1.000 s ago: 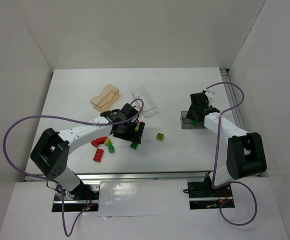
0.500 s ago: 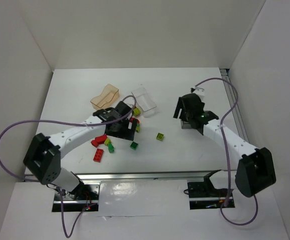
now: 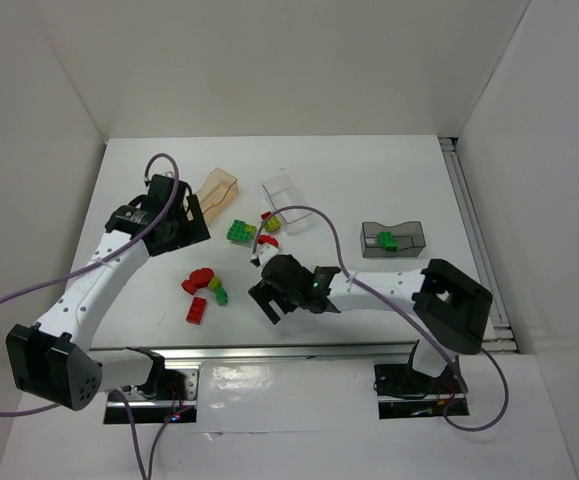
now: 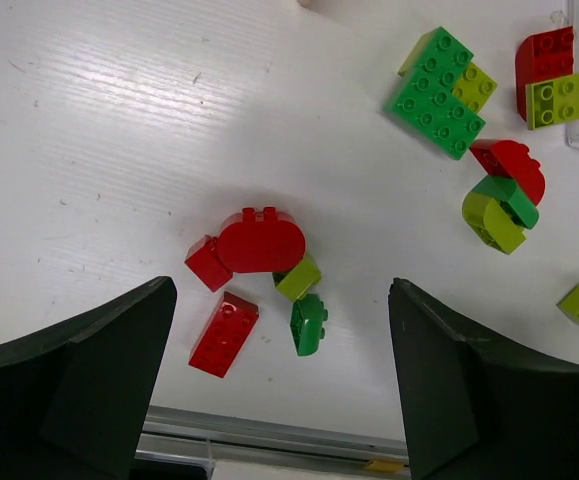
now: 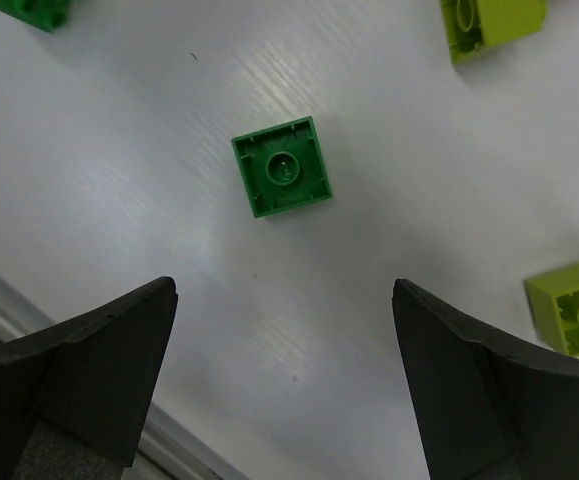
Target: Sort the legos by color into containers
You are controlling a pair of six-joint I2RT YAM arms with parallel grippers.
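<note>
Hovering low at frame centre, right gripper (image 5: 284, 290) is held spread wide over dark green brick (image 5: 282, 180); left gripper (image 4: 279, 290) is held high at upper left, fingers apart, nothing gripped.

The left arm (image 3: 89, 285) and the right arm (image 3: 379, 290) share one build: slim white links joined by bulky black joint housings, the largest a blocky black elbow (image 3: 456, 305) with a round opening in its side. A thin purple cable (image 3: 304, 209) trails along each arm in loose loops, and each arm ends at the near side in a black base mount (image 3: 409, 383) with a few thin red wires beside it. In the wrist views the fingers (image 4: 79, 390) are broad, matte, dark grey wedges with flat inner faces and softly rounded upper corners.
</note>
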